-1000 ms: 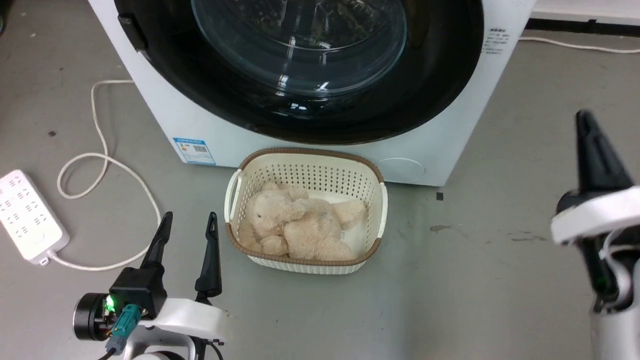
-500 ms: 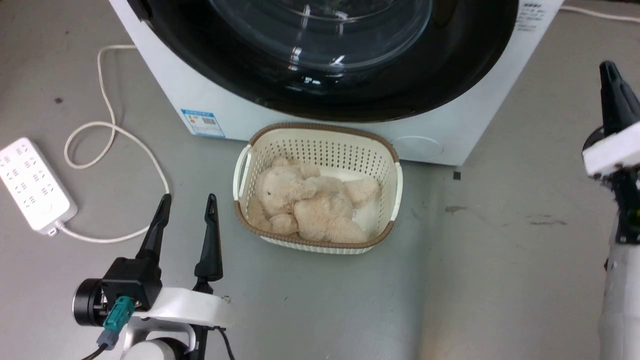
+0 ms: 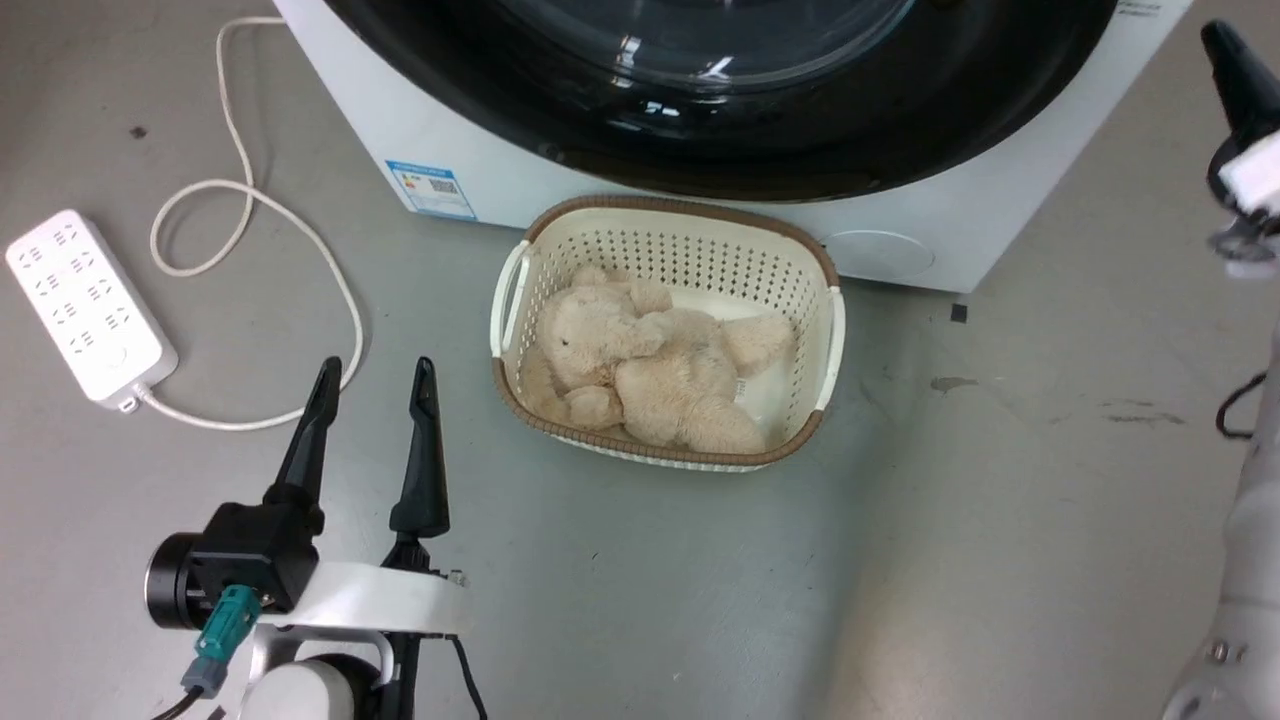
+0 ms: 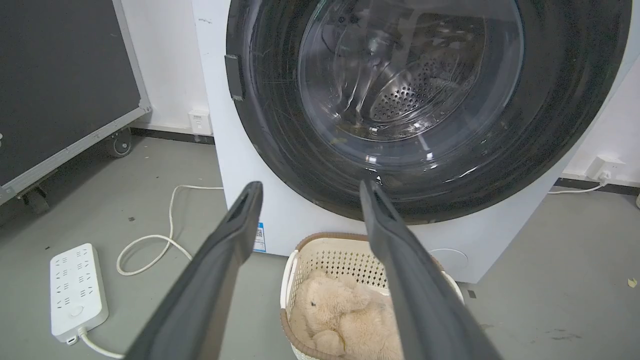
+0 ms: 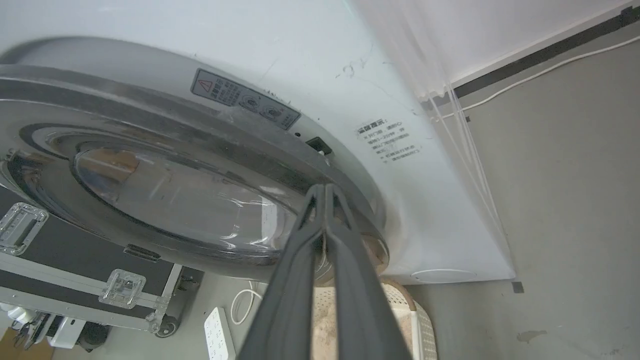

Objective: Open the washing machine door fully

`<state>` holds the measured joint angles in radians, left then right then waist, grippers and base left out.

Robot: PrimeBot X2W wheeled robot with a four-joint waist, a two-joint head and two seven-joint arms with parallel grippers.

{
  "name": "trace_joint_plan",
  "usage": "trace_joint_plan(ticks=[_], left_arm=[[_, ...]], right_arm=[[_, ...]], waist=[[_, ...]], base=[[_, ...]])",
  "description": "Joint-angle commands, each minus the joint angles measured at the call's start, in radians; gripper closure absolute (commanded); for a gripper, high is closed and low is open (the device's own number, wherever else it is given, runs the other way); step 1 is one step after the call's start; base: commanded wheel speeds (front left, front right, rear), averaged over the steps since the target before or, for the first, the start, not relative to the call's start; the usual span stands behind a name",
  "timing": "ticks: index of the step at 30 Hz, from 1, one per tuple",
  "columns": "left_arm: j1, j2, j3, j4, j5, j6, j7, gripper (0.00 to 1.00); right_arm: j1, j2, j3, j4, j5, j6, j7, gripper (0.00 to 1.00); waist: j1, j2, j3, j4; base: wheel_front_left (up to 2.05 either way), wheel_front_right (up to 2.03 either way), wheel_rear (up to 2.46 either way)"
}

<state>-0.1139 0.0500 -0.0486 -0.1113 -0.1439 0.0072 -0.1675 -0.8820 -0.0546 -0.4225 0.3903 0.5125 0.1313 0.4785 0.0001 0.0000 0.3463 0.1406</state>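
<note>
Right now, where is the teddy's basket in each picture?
Head view: the basket sits in the middle, just below the washing machine.
Left wrist view: the basket is bottom middle, partly behind the open left fingers.
Right wrist view: the basket peeks out at the bottom edge beside the shut right fingers.
Shared landmark: the white power strip, on the floor left of the basket in all three.

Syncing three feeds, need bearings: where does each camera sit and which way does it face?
Head view: high up, looking down at the floor, basket and washing machine base; open left hand lower left, shut right hand at right edge.
Left wrist view: low, facing the washing machine door between its spread fingers.
Right wrist view: tilted, along its shut fingers at the door's rim, side-on.
Shared: head and left wrist views show the basket, plush toy and power strip.
</note>
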Motion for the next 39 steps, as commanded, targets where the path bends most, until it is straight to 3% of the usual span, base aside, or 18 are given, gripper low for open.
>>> trace_joint_plan(ticks=[1, 22, 25, 33, 39], left_arm=[[-0.019, 0.0, -0.001, -0.007, -0.007, 0.005, -0.009, 0.0], [-0.069, 0.0, -0.011, -0.041, -0.045, 0.007, -0.053, 0.0], [-0.082, 0.0, -0.016, -0.048, -0.056, 0.007, -0.067, 0.0], [-0.093, 0.0, -0.016, -0.052, -0.064, 0.007, -0.084, 0.0], [-0.085, 0.0, -0.016, -0.045, -0.066, 0.006, -0.094, 0.0]], right_arm=[[-0.033, 0.003, -0.011, 0.01, 0.014, 0.0, 0.008, 1.0], [-0.374, 0.003, -0.246, 0.226, -0.007, 0.0, 0.245, 1.0], [-0.46, 0.004, -0.325, 0.267, -0.022, 0.0, 0.321, 1.0], [-0.493, 0.004, -0.389, 0.319, -0.001, -0.001, 0.445, 1.0], [-0.413, 0.004, -0.374, 0.312, 0.045, -0.001, 0.534, 1.0]], waist=[[-0.0001, 0.0, 0.005, 0.004], [-0.0001, 0.0, 0.112, 0.062], [-0.0001, 0.0, 0.14, 0.078], [-0.0001, 0.0, 0.141, 0.087], [-0.0001, 0.0, 0.1, 0.079]], base=[[0.0, 0.0, 0.0], [0.0, 0.0, 0.0], [0.0, 0.0, 0.0], [0.0, 0.0, 0.0], [0.0, 0.0, 0.0]])
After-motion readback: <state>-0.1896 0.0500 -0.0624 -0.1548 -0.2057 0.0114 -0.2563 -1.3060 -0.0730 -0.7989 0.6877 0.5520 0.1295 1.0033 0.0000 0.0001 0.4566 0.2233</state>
